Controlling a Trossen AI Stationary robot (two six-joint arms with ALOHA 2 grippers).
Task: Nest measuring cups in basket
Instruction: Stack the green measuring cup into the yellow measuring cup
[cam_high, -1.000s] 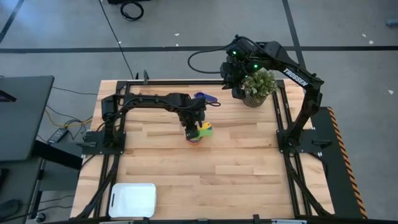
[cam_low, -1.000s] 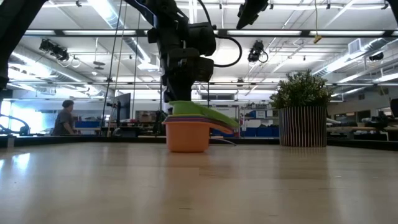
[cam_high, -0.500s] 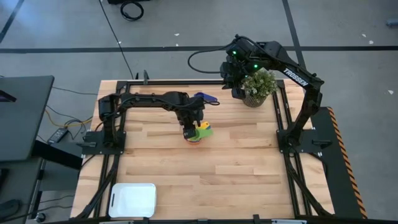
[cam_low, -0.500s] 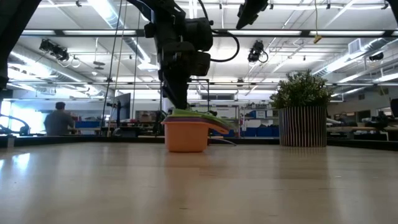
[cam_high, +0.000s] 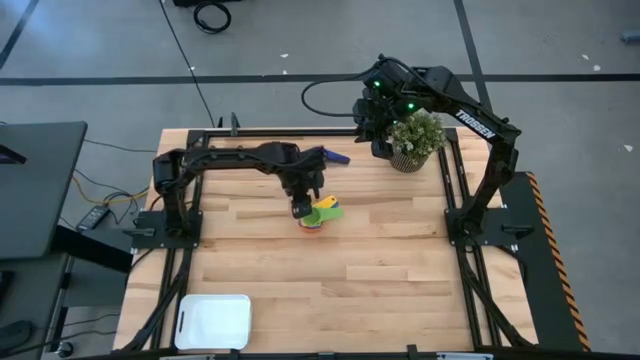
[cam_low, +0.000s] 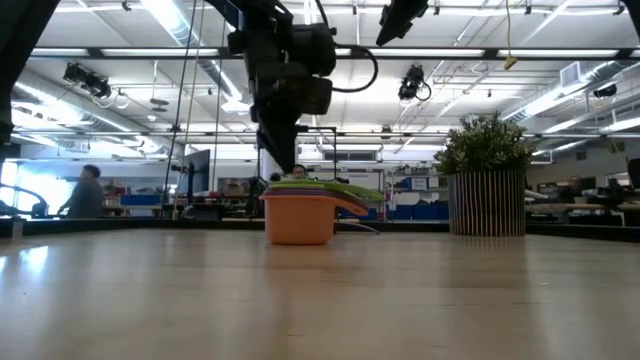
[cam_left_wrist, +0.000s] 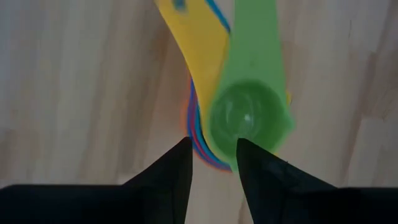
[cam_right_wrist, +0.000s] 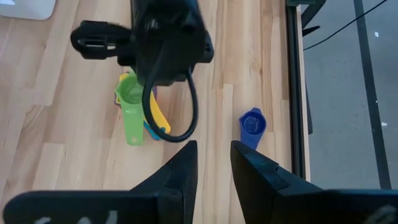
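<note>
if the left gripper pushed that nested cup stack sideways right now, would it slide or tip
Probably slide: the cup stack sits low on the orange cup's broad base, on smooth wood. The green cup rests loosely on top, so it could shift. The handles jut to one side, so the stack may swivel.

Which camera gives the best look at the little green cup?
The left wrist view: the green cup looms large near the middle, seen from straight above. The high view shows it small atop the stack, the low view only its edge, and the right wrist view shows it small and farther off.

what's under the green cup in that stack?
Under the small green plastic measuring cup sits a yellow cup; thin blue and red rims show below it, and the low view shows an orange cup at the bottom. Their bowls are covered.
</note>
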